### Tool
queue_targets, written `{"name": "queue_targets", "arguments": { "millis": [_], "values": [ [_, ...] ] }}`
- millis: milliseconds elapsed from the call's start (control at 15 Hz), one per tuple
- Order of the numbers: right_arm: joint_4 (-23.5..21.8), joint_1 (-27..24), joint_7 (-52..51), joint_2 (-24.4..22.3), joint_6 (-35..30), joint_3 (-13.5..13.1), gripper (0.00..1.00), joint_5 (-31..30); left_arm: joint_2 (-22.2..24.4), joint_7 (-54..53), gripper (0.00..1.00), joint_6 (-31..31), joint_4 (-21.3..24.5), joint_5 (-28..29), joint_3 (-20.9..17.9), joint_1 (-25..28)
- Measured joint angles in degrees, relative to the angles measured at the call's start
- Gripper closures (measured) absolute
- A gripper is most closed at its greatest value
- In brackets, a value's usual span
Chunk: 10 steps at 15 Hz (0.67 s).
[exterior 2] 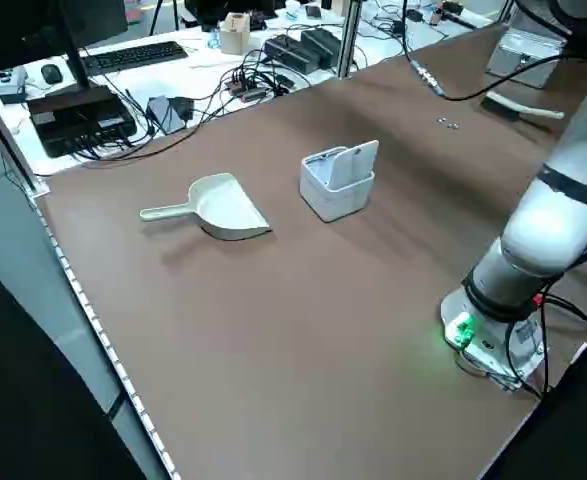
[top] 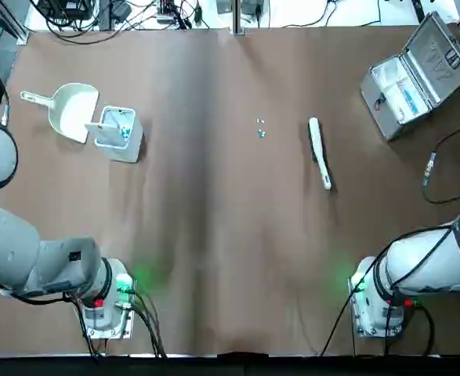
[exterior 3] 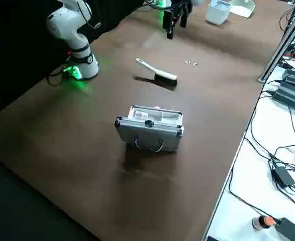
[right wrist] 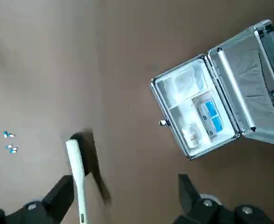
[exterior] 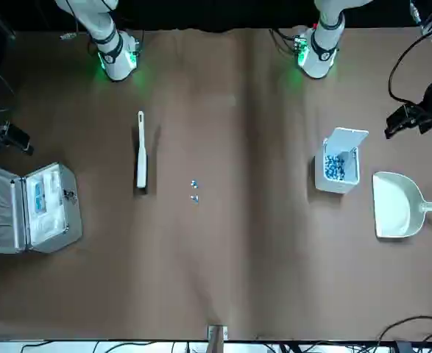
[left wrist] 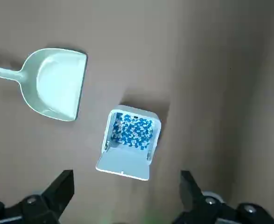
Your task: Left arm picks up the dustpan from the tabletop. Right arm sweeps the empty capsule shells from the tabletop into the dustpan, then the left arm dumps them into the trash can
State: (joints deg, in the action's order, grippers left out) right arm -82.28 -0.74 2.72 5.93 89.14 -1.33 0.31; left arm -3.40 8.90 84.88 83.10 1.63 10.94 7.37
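- left gripper [left wrist: 128, 173], right gripper [right wrist: 126, 177]: black, angular — silver screws behind the tips
- left arm [top: 45, 262], right arm [top: 433, 254]: white, rounded; black cables [top: 402, 235], green-lit bases [top: 112, 317] far from the hands

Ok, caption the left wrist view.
Open left gripper above the table, dustpan beside the lid-open trash can holding blue-and-white capsule shells.

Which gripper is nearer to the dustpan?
Left. The left gripper hangs open on the robot side of the dustpan; the right gripper hangs open across, near the silver case.
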Motion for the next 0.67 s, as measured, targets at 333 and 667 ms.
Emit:
{"name": "queue_targets", "arguments": {
  "millis": [333,667],
  "values": [
    [-0.18,0.0,0.0,0.02,-0.02,0.0,0.01,0.0,0.0,-0.28,0.0,0.0,0.02,0.0,-0.03,0.14],
    [-0.79,0.01,0.0,0.03,-0.01,0.01,0.01,0.0,-1.2,0.16,0.0,0.05,0.41,0.11,-0.27,0.24]
  ]
}}
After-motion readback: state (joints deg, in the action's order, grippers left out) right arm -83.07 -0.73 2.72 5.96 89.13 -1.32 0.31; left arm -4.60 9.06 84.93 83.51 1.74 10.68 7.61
